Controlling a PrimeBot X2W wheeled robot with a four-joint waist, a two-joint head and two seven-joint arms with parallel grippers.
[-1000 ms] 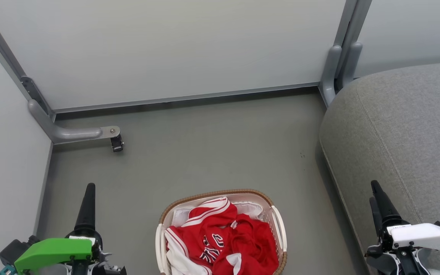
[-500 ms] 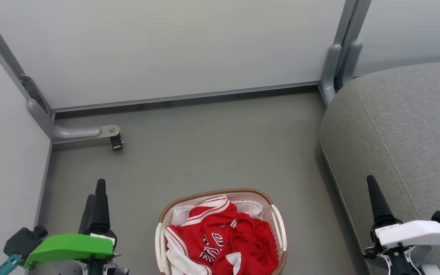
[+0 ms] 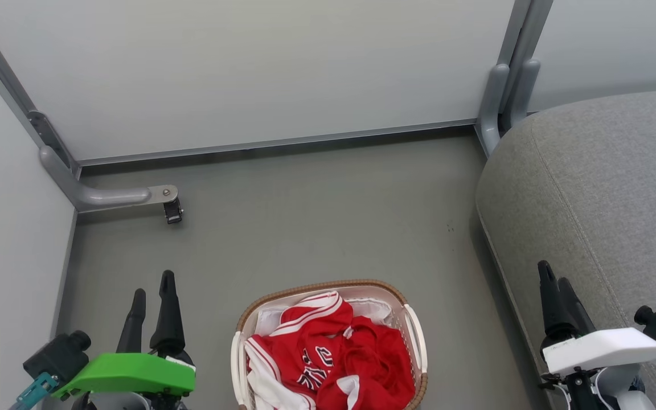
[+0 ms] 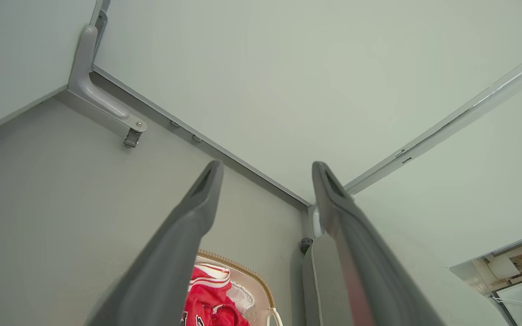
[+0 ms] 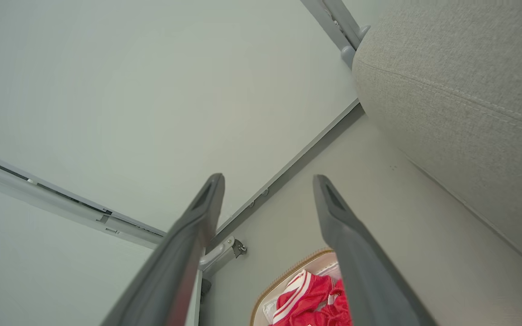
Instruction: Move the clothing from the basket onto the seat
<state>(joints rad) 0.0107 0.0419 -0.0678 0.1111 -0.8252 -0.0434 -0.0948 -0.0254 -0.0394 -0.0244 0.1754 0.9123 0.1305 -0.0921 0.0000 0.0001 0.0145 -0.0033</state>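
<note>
The white basket (image 3: 416, 336) with a brown woven rim sits on the floor at the bottom centre of the head view, holding the red clothing (image 3: 333, 353) with white stripes and dark lettering. The grey seat (image 3: 601, 193) fills the right side. My left gripper (image 3: 151, 285) stands open at the lower left, left of the basket, empty. My right gripper (image 3: 553, 273) stands open at the lower right over the seat's edge, empty. The left wrist view shows the gripper (image 4: 265, 167) and, low down, the clothing (image 4: 206, 299); the right wrist view shows its gripper (image 5: 268, 181), the clothing (image 5: 308, 292) and the seat (image 5: 460, 99).
Pale partition walls (image 3: 248, 74) close off the back and left. A grey bracket with a small caster (image 3: 172, 212) juts onto the floor at the left. A grey post foot (image 3: 496, 102) stands by the seat's far corner. A white liner (image 3: 268, 393) lies in the basket.
Both grippers turned at the wrist, so that two separate fingers now show on each. The left one shifted right toward the basket; the right one shifted slightly left.
</note>
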